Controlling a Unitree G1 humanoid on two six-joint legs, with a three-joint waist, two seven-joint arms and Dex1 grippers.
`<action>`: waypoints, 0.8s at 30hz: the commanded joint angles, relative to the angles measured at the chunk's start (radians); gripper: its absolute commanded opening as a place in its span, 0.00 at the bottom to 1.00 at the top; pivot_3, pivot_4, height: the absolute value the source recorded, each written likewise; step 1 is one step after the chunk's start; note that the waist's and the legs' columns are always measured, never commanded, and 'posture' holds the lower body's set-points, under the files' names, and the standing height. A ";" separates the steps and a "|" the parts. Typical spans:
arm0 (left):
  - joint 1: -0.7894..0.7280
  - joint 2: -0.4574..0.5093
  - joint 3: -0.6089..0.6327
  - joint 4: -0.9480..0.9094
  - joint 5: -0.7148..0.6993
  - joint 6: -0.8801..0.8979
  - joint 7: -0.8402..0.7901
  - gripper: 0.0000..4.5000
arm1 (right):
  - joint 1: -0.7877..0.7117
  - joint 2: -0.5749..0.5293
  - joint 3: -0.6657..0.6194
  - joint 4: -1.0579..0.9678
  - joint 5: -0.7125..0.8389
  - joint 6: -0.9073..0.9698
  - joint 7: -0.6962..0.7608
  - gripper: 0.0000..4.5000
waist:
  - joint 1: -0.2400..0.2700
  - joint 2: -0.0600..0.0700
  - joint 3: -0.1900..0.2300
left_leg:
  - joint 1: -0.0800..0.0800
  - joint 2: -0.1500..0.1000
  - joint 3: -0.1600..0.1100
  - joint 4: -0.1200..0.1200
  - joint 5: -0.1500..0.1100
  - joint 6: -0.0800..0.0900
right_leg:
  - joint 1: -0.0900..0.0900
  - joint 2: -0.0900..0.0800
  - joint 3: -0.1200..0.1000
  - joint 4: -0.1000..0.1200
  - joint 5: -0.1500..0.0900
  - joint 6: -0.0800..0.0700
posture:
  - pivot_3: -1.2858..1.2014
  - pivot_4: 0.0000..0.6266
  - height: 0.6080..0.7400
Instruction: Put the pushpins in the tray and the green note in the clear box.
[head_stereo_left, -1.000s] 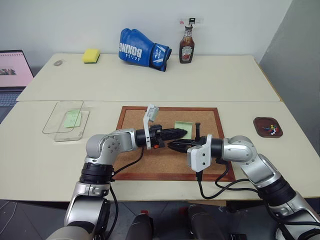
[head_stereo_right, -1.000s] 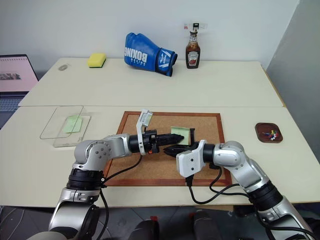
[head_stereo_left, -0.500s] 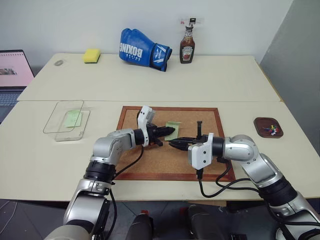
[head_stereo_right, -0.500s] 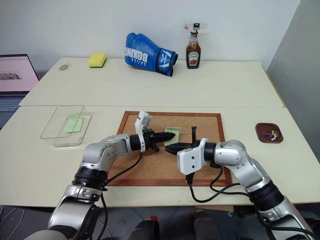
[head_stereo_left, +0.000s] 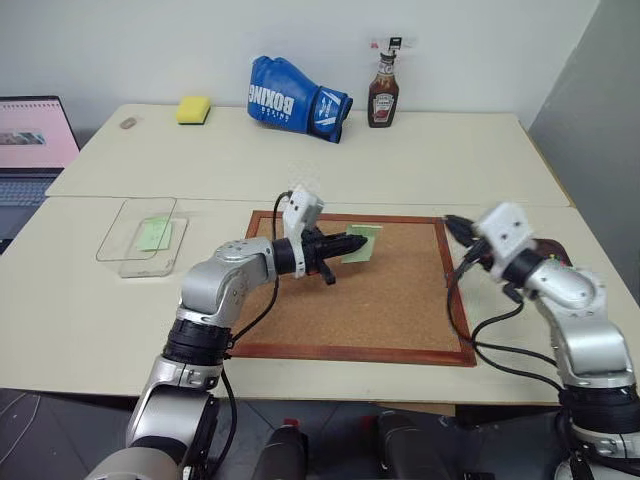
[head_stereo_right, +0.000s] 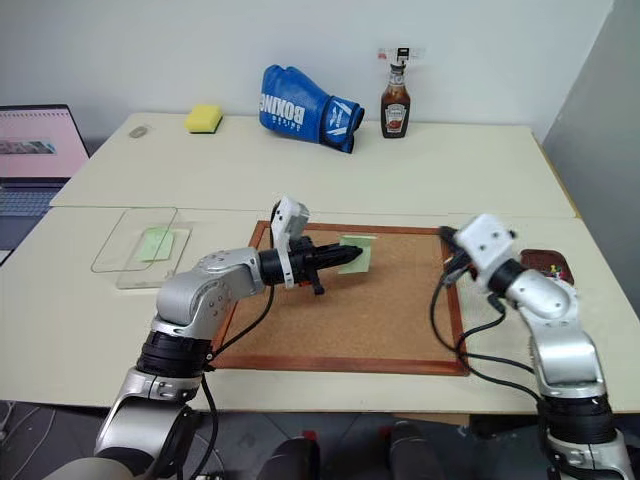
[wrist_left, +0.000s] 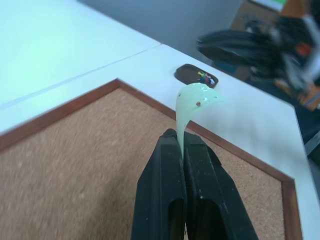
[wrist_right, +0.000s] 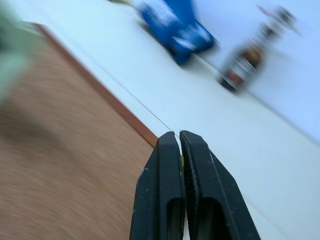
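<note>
pale worktop, corkboard (head_stereo_left: 380, 300) central — left gripper (head_stereo_left: 358, 243) jaws pinch the flimsy green note (head_stereo_left: 363, 243) by its edge; right gripper (wrist_right: 180, 142) jaws closed, possibly on something tiny.

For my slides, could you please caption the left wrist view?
Left pincer shut on the green note above the corkboard, tray of pushpins beyond.

The green note (head_stereo_left: 362, 243), a pale, curled paper square, is pinched at one edge above the corkboard (head_stereo_left: 400, 300). At its nine o'clock lies the clear box (head_stereo_left: 140, 235), shallow and transparent. At three o'clock sits the reddish-brown tray (wrist_left: 196, 76), holding coloured pushpins (wrist_left: 204, 77).
</note>
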 joint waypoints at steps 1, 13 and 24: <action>-0.013 -0.038 -0.145 -0.061 0.140 -0.197 -0.009 0.01 | -0.032 0.020 -0.157 0.027 0.047 0.152 -0.136 0.00 | 0.004 0.000 0.000 | 0.000 0.000 0.000 0.000 0.000 0.000 | 0.000 0.000 0.000 0.000 0.000 0.000 | 0.52 0.24 1.00; -0.052 -0.164 -0.195 0.045 0.247 -0.354 0.034 0.01 | -0.136 -0.020 -0.295 0.326 0.142 0.226 -0.205 0.00 | -0.010 0.001 -0.001 | 0.001 0.000 0.003 0.000 0.000 0.001 | 0.000 0.001 0.003 0.000 0.000 0.001 | 0.52 0.24 1.00; -0.018 -0.174 -0.207 0.000 0.262 -0.328 0.031 0.01 | -0.274 -0.040 -0.285 0.652 0.160 0.111 -0.244 0.00 | -0.011 0.002 -0.001 | 0.001 0.000 0.003 0.000 0.000 0.001 | 0.000 0.001 0.003 0.000 0.001 0.001 | 0.52 0.24 1.00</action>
